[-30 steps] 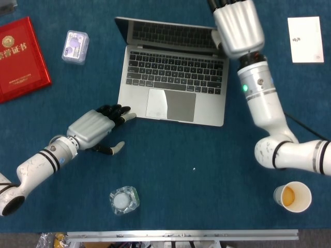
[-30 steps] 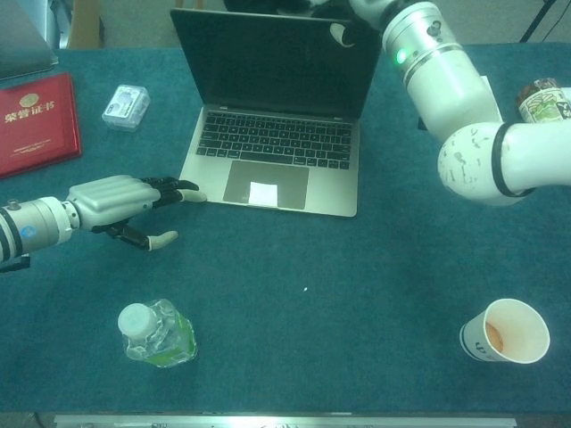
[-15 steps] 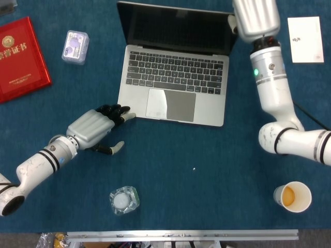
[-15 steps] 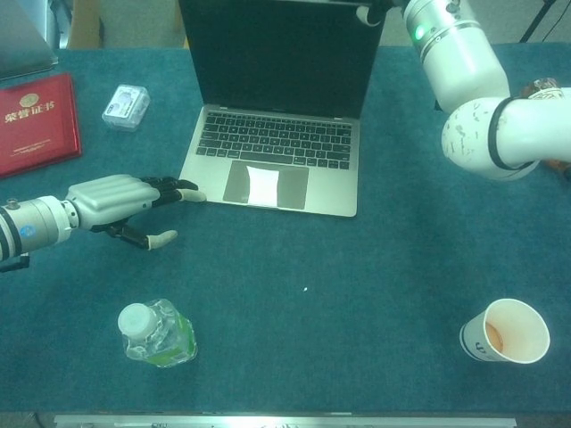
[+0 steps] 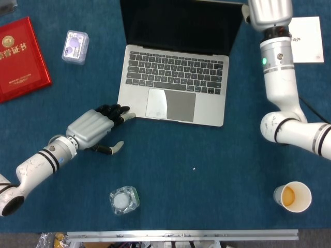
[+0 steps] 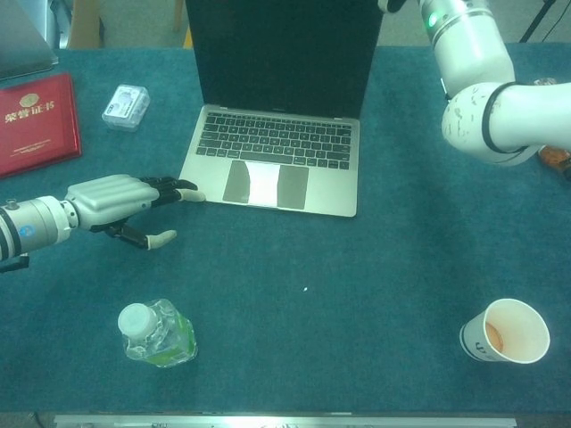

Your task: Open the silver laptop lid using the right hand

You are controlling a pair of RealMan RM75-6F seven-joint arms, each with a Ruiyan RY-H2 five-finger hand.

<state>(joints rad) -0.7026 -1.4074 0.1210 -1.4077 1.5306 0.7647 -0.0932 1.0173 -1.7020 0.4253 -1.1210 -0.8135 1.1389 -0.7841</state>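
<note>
White arms, black bands, grey hand (image 5: 95,129)

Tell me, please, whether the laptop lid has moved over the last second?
Yes. In the head view the laptop lid has swung further back and open, its top edge now beyond the frame, while the keyboard base stays put on the table.

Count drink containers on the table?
At least 2: a plastic bottle at front left, and a paper cup at front right. A partly hidden item at the chest view's right edge is unclear.
</note>
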